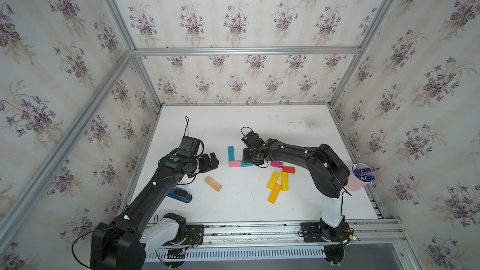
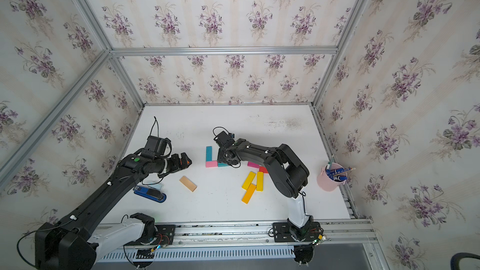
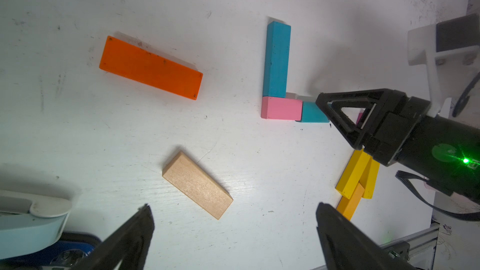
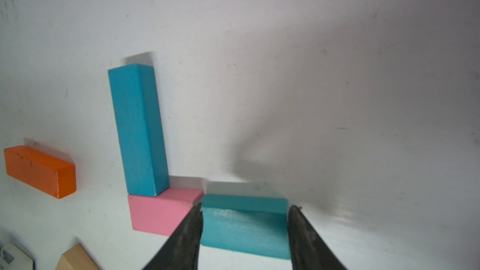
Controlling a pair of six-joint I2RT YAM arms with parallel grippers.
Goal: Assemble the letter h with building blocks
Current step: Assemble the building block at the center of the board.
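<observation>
A long teal painted wooden bar (image 1: 231, 153) lies flat on the white desk (image 1: 246, 209), running from far to near. Its near end touches a short pink wooden block (image 1: 234, 163), and a short teal wooden block (image 4: 244, 227) sits against the pink one's right end, so the three form an L.

The right claw (image 4: 246, 207) points down over the short teal block, with one finger against each of its ends, closed on it. The block seems to rest on the desk, though the right wrist view is too close to be sure. The left claw (image 1: 214, 162) hangs to the left of the L with its jaws spread wide and nothing between them.

Right of the right claw lies a short magenta wooden block (image 1: 276, 164), with a short red wooden block (image 1: 288, 169) just beside it on the near right. Nearer still, two long yellow wooden bars (image 1: 273, 180) (image 1: 284, 181) lie side by side, with an orange-yellow wooden bar (image 1: 274, 193) at their near ends.

A tan bare-wood block (image 1: 213, 183) lies slantwise, near and left of the L, apart from it. A flat orange wooden block (image 3: 150, 67) shows clearly in the wrist views only, left of the long teal bar.

A blue stapler (image 1: 179, 194) sits at the near left, partly under the left arm. A pink cup of pens (image 1: 357, 180) stands at the right edge.
</observation>
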